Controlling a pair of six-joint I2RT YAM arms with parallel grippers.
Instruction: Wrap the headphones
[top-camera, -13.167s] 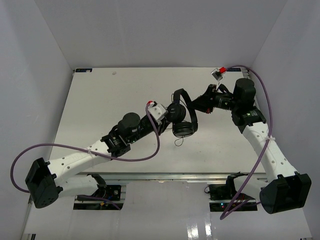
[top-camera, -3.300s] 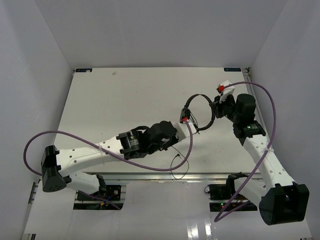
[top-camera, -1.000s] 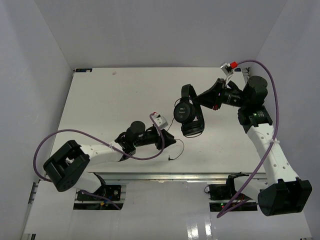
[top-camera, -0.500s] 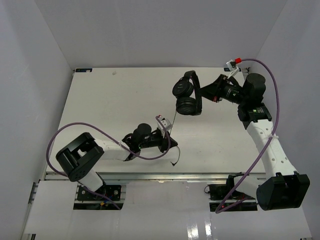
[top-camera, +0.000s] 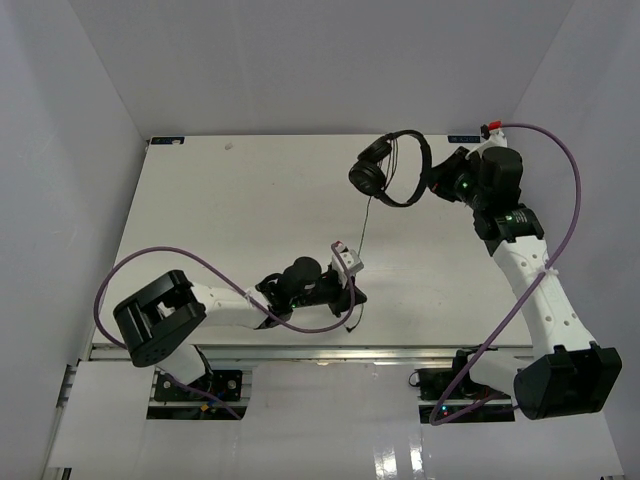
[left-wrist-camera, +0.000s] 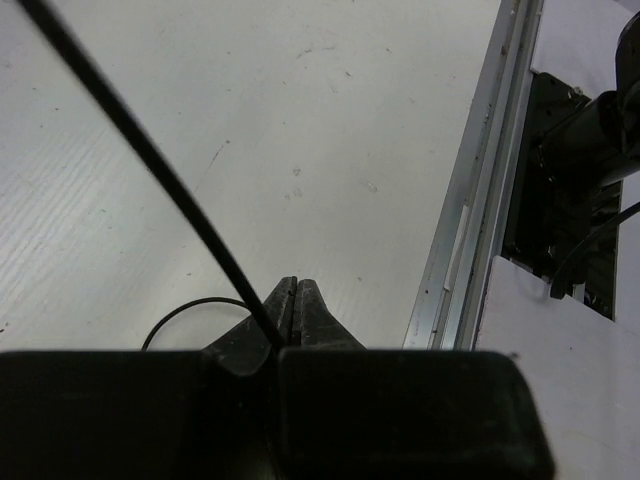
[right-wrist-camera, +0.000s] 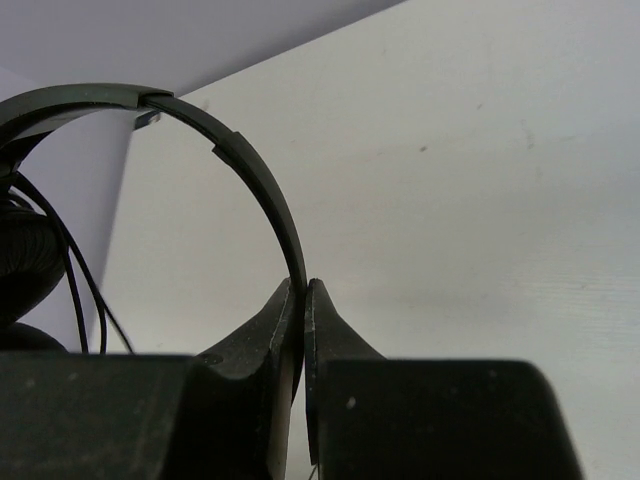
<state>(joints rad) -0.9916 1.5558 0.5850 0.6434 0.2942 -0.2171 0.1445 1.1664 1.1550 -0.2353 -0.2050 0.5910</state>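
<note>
The black headphones (top-camera: 392, 170) hang in the air at the far right of the table, held by the headband (right-wrist-camera: 255, 175). My right gripper (top-camera: 432, 185) is shut on the headband, which runs up between its fingers (right-wrist-camera: 302, 300). The earcups (top-camera: 368, 175) hang to the left, and one shows at the left edge of the right wrist view (right-wrist-camera: 25, 265). The thin black cable (top-camera: 362, 228) runs down from the earcups to my left gripper (top-camera: 352, 295), low near the front edge. My left gripper (left-wrist-camera: 295, 295) is shut on the cable (left-wrist-camera: 150, 160). A loop of cable (left-wrist-camera: 190, 310) lies on the table.
The white table (top-camera: 230, 210) is bounded by white walls. Its metal front rail (left-wrist-camera: 480, 200) lies close to my left gripper. Thick purple cables (top-camera: 200, 275) trail from both arms.
My right gripper has carried the headphones back and to the right and turned them. My left gripper has come down closer to the table, the cable now pulled tauter between them.
</note>
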